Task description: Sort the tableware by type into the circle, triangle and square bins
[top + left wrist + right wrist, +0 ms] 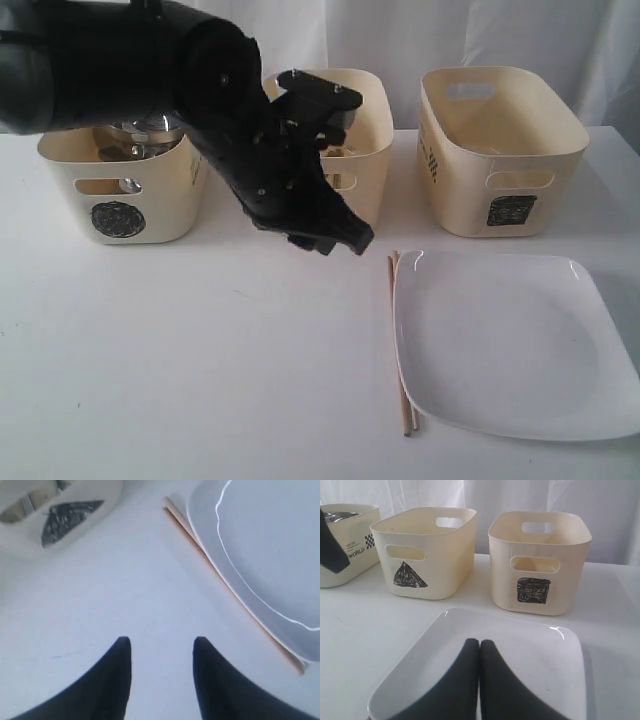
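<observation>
Against plate (pixel 510 345) edge, chopsticks (pixel 399 340), left claw (pixel 161 641) spread above table (pixel 200 350)

I have open bench (pixel 200 360) left of the chopsticks (pixel 401 345); the plate (pixel 500 340) fills the right, the bins (pixel 470 190) wall the back, and my left arm (pixel 250 160) overhangs the middle.

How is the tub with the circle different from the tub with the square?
The circle tub has a round black mark; the square tub has a boxy one. Shiny steel things poke out of the circle tub; nothing shows inside the square tub. Both are cream with handle holes.
</observation>
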Controlling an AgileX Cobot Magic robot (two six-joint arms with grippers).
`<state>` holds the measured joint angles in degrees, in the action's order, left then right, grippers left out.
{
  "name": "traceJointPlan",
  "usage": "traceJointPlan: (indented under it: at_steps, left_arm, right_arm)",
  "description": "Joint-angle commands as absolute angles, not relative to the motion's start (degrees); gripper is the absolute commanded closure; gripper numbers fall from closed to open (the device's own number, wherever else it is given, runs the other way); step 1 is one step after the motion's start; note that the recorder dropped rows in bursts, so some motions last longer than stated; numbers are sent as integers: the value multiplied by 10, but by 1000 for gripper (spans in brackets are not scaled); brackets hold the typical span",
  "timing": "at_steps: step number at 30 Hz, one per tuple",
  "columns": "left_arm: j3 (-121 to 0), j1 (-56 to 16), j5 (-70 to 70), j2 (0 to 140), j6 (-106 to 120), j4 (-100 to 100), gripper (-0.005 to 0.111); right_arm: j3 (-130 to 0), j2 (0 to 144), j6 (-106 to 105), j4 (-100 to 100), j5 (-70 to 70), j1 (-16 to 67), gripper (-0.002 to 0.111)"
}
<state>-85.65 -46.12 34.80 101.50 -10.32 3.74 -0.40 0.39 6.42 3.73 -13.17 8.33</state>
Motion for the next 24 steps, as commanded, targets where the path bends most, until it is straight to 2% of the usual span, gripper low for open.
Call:
traceJointPlan:
  at_steps: [1,9,15,24]
  left_arm:
    - [-801,-487,316,976,-119,24,61]
    - [-689,-507,184,894,-138,21,67]
    - [-632,-512,169,880,-158,7,68]
    - [-593,-576,46,891,-190,-29,68]
  right_arm:
    - [0,0,62,40,-127,80,108]
    - [0,0,62,40,-127,80,108]
    - [0,0,62,40,-127,80,108]
    - [0,0,62,40,-127,80,108]
